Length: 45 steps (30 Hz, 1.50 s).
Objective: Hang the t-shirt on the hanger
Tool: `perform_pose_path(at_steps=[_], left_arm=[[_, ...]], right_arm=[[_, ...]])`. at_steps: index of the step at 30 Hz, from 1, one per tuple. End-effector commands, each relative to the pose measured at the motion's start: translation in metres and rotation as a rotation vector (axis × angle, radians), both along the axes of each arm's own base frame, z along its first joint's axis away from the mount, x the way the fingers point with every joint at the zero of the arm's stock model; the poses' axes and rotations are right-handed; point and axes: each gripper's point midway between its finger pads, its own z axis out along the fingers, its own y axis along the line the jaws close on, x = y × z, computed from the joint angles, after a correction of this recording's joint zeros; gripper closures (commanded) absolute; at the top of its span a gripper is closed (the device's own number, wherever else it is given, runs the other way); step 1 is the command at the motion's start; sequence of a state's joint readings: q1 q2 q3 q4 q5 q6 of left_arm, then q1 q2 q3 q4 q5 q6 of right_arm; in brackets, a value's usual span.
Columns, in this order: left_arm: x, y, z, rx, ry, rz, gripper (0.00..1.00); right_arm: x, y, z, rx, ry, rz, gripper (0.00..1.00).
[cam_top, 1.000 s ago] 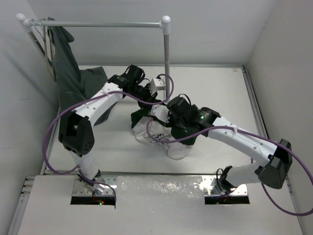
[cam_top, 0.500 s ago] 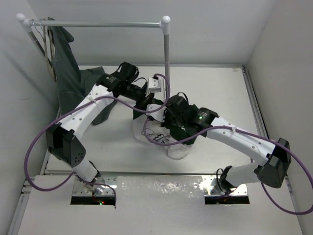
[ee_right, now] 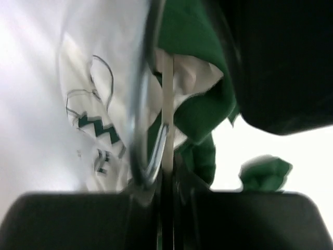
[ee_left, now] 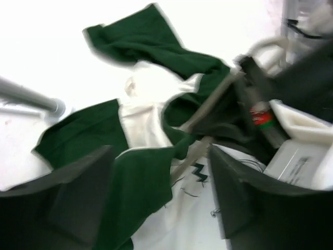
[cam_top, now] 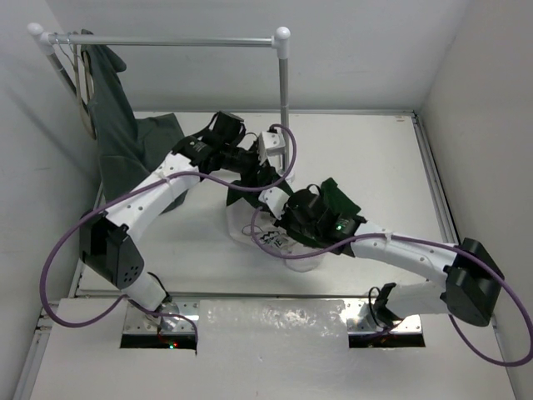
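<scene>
The t-shirt (cam_top: 293, 250) lies bunched mid-table, white printed panel toward the front and a dark green fold (cam_top: 340, 198) thrown out to the right. My left gripper (cam_top: 255, 178) hovers over its far edge; in the left wrist view the left gripper (ee_left: 158, 156) is open, with green and white cloth (ee_left: 145, 177) below the gap and nothing pinched. The hanger (ee_left: 205, 112) runs as a thin pale bar across the shirt's neck area. My right gripper (cam_top: 281, 220) is shut on the hanger; the right wrist view shows the bar (ee_right: 167, 104) and a metal hook (ee_right: 152, 156) leaving the right gripper (ee_right: 167, 185).
A clothes rack stands at the back: its rail (cam_top: 166, 39) and upright pole (cam_top: 285, 92), whose base (ee_left: 31, 98) appears beside the shirt. A dull grey-green garment (cam_top: 112, 112) hangs at the rail's left end. Walls close in left and right.
My left gripper has opened and let go of the cloth. A green fold of the t-shirt now lies out to the right of my right gripper, which has shifted slightly toward the front.
</scene>
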<state>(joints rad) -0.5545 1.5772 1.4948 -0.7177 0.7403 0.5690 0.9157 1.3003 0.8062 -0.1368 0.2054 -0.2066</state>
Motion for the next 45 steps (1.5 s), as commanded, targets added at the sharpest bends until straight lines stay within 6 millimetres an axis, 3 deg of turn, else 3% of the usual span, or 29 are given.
perform_pose_path(at_steps=[1,2,5,9,13,17,19,20,21,24,26,27,28,29,32,37,42,45], left_arm=[[-0.008,-0.01,0.014,-0.039,0.027,0.048,0.19],[0.008,-0.005,0.017,-0.041,0.009,0.131,0.0],[0.044,0.02,0.027,-0.055,-0.022,0.33,0.0],[0.068,0.044,0.037,-0.022,-0.097,0.491,0.0],[0.095,0.088,0.053,-0.074,-0.094,0.675,0.0],[0.109,0.111,0.067,-0.121,-0.097,0.722,0.01],[0.105,0.115,0.057,-0.082,-0.116,0.707,0.18],[0.1,0.116,0.041,-0.06,-0.088,0.702,0.37],[0.095,0.116,0.031,-0.048,-0.061,0.699,0.75],[0.064,0.102,-0.008,-0.014,0.05,0.587,1.0],[0.043,0.089,-0.032,0.042,0.05,0.507,0.99],[0.037,0.085,-0.04,0.063,0.04,0.482,0.93],[0.027,0.076,-0.043,0.085,0.004,0.444,0.85],[0.022,0.073,-0.053,0.101,-0.021,0.424,0.67],[0.008,0.068,-0.062,0.095,-0.039,0.355,0.53],[0.008,0.067,-0.083,0.12,-0.042,0.335,0.45],[0.042,0.062,-0.078,0.095,-0.051,0.475,0.43],[0.033,0.05,-0.081,0.063,0.009,0.42,0.43]], right_arm=[[0.021,0.015,0.03,0.319,-0.039,-0.185,1.0],[0.019,0.016,0.026,0.334,-0.022,-0.186,1.0],[0.013,0.018,0.01,0.383,0.032,-0.21,1.0],[0.012,0.018,-0.004,0.422,0.064,-0.252,1.0],[0.01,0.021,-0.009,0.438,0.095,-0.262,1.0],[0.008,0.023,-0.012,0.438,0.126,-0.269,1.0],[0.007,0.025,-0.01,0.457,0.142,-0.279,1.0],[0.008,0.027,-0.006,0.476,0.154,-0.291,1.0],[0.007,0.027,-0.007,0.472,0.164,-0.301,1.0],[0.008,0.028,-0.005,0.487,0.183,-0.326,1.0],[0.009,0.031,-0.001,0.507,0.189,-0.33,1.0],[0.009,0.032,-0.001,0.514,0.193,-0.328,1.0],[0.008,0.034,0.0,0.518,0.2,-0.324,1.0],[0.009,0.036,0.003,0.526,0.204,-0.322,1.0],[0.009,0.037,0.001,0.517,0.217,-0.327,1.0],[0.009,0.04,0.001,0.511,0.225,-0.323,1.0],[0.009,0.045,0.002,0.525,0.237,-0.316,1.0],[0.009,0.046,0.003,0.531,0.245,-0.319,1.0]])
